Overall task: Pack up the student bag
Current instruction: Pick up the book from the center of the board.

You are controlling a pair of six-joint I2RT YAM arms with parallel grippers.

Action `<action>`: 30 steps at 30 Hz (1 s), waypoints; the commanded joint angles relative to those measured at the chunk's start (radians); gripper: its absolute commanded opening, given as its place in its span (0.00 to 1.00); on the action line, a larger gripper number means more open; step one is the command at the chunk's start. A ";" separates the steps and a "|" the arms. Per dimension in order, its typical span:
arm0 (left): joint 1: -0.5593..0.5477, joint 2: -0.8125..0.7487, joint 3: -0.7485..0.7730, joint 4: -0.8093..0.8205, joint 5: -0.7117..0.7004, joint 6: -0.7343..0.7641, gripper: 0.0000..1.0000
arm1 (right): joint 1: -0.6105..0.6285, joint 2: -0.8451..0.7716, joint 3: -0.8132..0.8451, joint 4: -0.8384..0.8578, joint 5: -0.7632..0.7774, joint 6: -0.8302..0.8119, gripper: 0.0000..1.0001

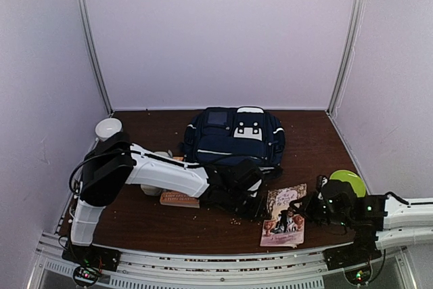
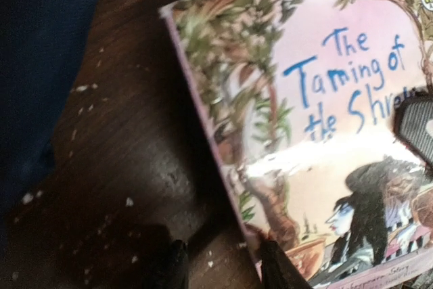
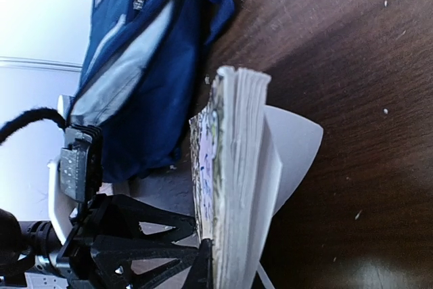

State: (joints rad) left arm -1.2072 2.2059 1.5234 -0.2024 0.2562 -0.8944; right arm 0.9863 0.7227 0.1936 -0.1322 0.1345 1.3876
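Top external view: the student bag (image 1: 233, 137) sits at the upper centre of the frame on the dark wood table (image 1: 155, 231), white patch uppermost. A white bowl (image 1: 108, 128) stands at the upper left. Its inside cannot be made out from here, nor can the bag's. A lime-green round thing (image 1: 350, 182) shows at the right, partly behind the right arm. An illustrated book (image 1: 284, 218) lies lower right of centre with both arms meeting at it: the left gripper (image 1: 262, 209) at its left edge, the right gripper (image 1: 308, 206) at its right edge. A second, brownish book (image 1: 179, 199) lies under the left arm.

The left wrist view adds the cover title, "The Taming of the Shr…", and pale crumbs on the wood. The left jaws stand narrow, one fingertip (image 2: 172, 265) over bare table and the other over the cover's lower corner, so the book's edge runs between them. Whether they clamp it cannot be told. A dark ribbed pad (image 2: 416, 126) of the right gripper lies on the cover's right edge.

The right wrist view alone shows the book edge-on, its pages fanned and one white leaf splayed. Along the bag's side, at upper left, it shows a strip of light grey lining, with no contents visible. The right jaws are apart, with the book's pages between them. A grip on pages cannot be confirmed.
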 commanded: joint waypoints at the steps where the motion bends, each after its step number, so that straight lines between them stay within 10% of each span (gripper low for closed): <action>1: -0.005 -0.180 -0.059 -0.039 -0.115 0.057 0.45 | 0.011 -0.155 0.093 -0.229 0.077 -0.067 0.00; 11: 0.019 -0.624 -0.376 0.207 -0.190 0.075 0.97 | 0.013 -0.322 0.220 -0.088 -0.102 -0.427 0.00; 23: 0.081 -0.646 -0.439 0.466 0.063 0.032 0.94 | 0.016 -0.155 0.263 0.292 -0.379 -0.533 0.00; 30: 0.092 -0.632 -0.457 0.586 0.159 -0.009 0.67 | 0.019 -0.099 0.271 0.348 -0.403 -0.552 0.00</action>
State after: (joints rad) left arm -1.1217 1.5589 1.0649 0.2516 0.3370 -0.8875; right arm 0.9993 0.6128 0.4389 0.1131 -0.2222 0.8612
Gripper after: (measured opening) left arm 0.764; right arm 0.036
